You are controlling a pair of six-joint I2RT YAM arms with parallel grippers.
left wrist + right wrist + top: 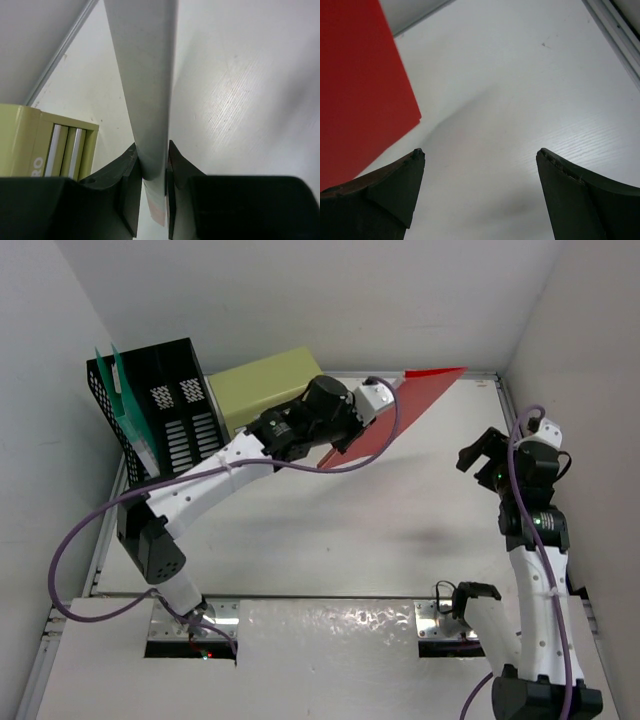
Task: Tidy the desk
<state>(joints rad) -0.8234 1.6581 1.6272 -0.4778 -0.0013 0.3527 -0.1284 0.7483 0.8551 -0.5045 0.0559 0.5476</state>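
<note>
The desk point(400, 530) is a white tabletop with thin metal rails, enclosed by white walls. My left gripper point(390, 390) reaches over the back middle and is shut on a thin red sheet point(400, 410), which it holds tilted above the desk. In the left wrist view the sheet point(147, 75) shows edge-on and greyish, pinched between the jaws of that gripper point(152, 170). My right gripper point(482, 452) is open and empty at the right, above bare desk point(520, 100). In the right wrist view the red sheet point(360, 85) lies to the left of the gripper point(480, 160).
An olive-green drawer box point(265, 385) stands at the back left and also shows in the left wrist view point(45, 145). A black mesh file holder point(165, 415) with green folders point(120, 380) stands left of it. A metal rail point(615, 30) runs along the right edge.
</note>
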